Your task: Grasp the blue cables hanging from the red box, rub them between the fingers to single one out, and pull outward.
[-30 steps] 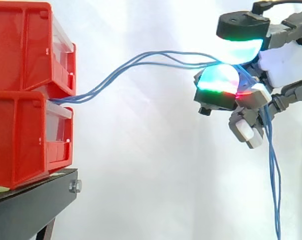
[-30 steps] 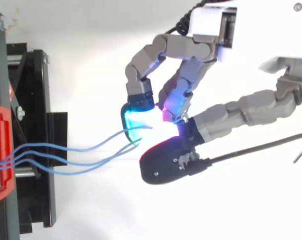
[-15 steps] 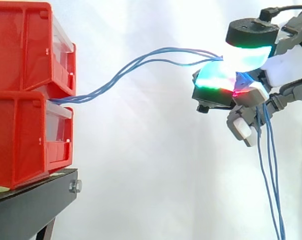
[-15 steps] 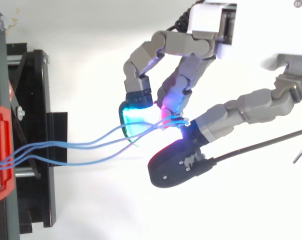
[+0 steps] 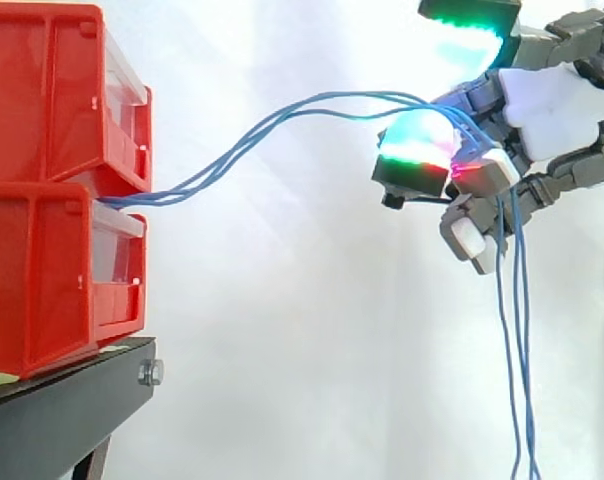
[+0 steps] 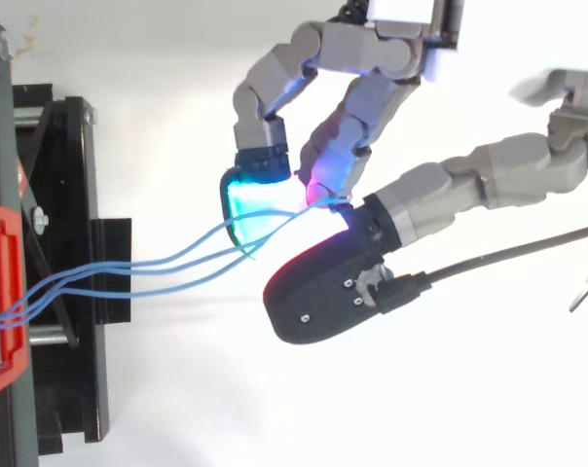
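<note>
Three thin blue cables (image 5: 282, 118) leave the gap between the two stacked red bins (image 5: 42, 110) on the left. They arch up and rightward to my hand (image 5: 547, 105), cross over its curled fingers (image 5: 414, 150), then drop between them and hang straight down. The thumb's green pad (image 5: 470, 18) is raised well above the cables and does not touch them. From above, the cables (image 6: 158, 272) fan out from the red bin (image 6: 2, 292) and vanish under the dark back of the thumb (image 6: 323, 292), beside the cyan and magenta pads of the hand (image 6: 362, 107).
The bins rest on a black stand (image 5: 62, 410) at the lower left, with a white curtain behind. Open air lies between the bins and the hand. The cables' loose ends dangle past the bottom edge under the hand.
The thumb has lifted away from the finger pad, opening a wide gap. The hand has shifted a little up and toward the bins. The hanging cable ends have swung left.
</note>
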`<state>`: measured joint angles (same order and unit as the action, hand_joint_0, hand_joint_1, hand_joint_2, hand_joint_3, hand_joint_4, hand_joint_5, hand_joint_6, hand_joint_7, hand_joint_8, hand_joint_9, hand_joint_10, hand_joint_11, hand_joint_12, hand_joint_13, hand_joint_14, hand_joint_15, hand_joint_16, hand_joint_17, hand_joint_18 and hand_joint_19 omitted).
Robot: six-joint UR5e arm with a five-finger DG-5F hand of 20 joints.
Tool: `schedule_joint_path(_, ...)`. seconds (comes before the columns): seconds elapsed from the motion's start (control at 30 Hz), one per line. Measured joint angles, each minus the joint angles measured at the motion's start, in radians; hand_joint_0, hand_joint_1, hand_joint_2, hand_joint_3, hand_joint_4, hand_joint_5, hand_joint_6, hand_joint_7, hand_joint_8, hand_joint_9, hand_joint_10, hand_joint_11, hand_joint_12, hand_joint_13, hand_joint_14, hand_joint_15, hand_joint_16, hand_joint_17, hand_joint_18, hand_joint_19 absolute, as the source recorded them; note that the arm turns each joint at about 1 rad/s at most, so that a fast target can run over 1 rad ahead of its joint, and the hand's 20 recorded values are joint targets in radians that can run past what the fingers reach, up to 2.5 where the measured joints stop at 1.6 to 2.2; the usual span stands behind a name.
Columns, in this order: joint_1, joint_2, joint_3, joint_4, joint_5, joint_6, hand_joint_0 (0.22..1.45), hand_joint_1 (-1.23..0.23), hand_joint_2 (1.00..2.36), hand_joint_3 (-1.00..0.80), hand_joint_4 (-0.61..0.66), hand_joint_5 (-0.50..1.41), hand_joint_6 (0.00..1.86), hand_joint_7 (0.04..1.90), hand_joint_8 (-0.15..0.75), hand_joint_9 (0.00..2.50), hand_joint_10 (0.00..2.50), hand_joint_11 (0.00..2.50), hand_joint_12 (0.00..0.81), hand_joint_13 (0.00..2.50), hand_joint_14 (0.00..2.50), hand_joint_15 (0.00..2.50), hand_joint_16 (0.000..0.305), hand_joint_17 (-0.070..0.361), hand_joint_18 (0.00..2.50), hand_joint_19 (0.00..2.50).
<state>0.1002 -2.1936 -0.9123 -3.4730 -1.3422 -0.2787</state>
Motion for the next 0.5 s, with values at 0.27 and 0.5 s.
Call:
schedule_joint_path(0.27,-0.005,0.0,0.008,-0.001,0.0,-0.009,0.6,-0.77,1.02,-0.23,0.07,-0.15,0.86,1.06,0.248,1.17,0.03,0.79,0.341,0.8,0.03,0.62,0.047,0.106,0.64,0.67)
schedule_joint_path(0.5,-0.008,0.0,0.009,-0.003,-0.004,-0.01,0.69,-0.94,1.01,-0.38,-0.01,-0.16,0.87,1.04,0.222,1.12,0.02,0.77,0.334,0.78,0.03,0.6,0.047,0.105,0.65,0.61)
